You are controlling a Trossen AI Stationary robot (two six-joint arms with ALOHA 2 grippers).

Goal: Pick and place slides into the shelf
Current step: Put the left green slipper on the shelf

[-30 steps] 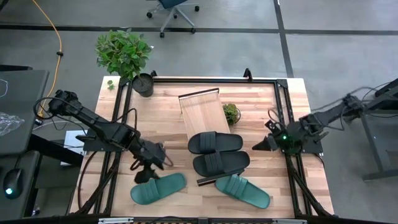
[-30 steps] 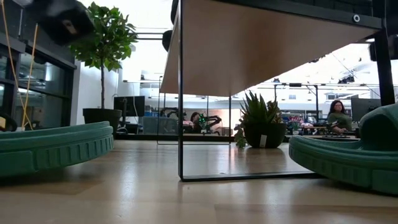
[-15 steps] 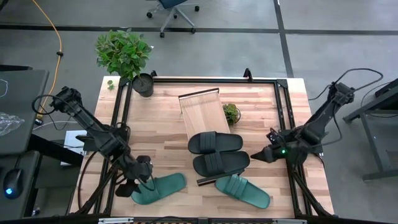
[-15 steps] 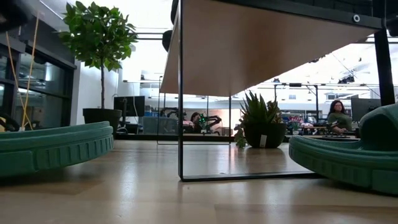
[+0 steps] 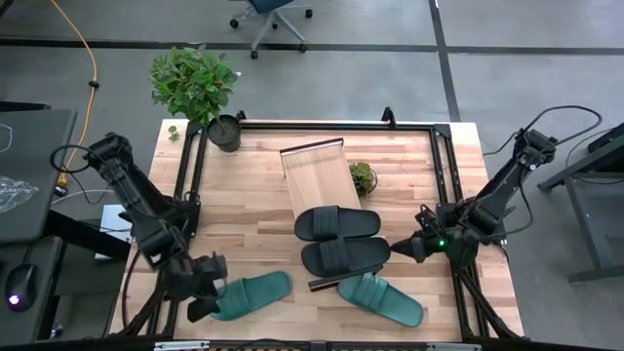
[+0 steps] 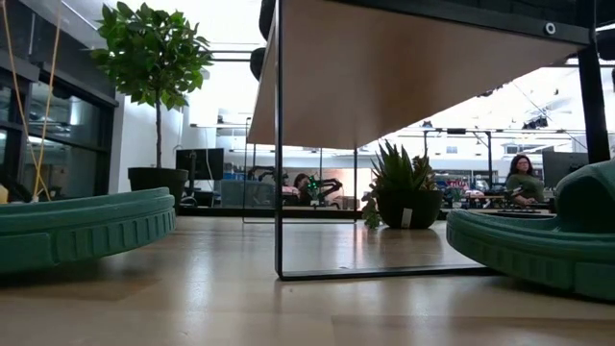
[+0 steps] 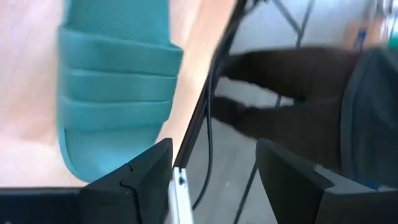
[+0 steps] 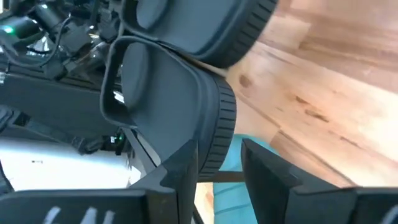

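Butcher-block wooden worktop [image 5: 253, 185] carries four rubber slides and a light-wood plank shelf [image 5: 314, 168] with thin dark frame, standing at centre rear. High view: two black ribbed-strap slides [image 5: 337, 223] lie side by side on the front part of the shelf; one teal green slide [image 5: 252, 294] at front left, a second teal green slide [image 5: 382, 299] at front right. Neither teal slide is on the shelf.

Left claw [image 5: 203, 297] hovers above the front-left worktop edge, just beside the left teal slide's end. Left wrist view shows its fingers partly open, empty, with the teal slide's ribbed strap [image 7: 112, 87] next to them.

Right claw [image 5: 411, 249] is near the front black slide's right end. Right wrist view alone shows that slide [image 8: 180, 106] up close just ahead of partly open fingers; cannot tell if touching.

Low view shows both teal slides, shelf underside [image 6: 404, 67], small potted plant [image 6: 396, 187]; no claws.
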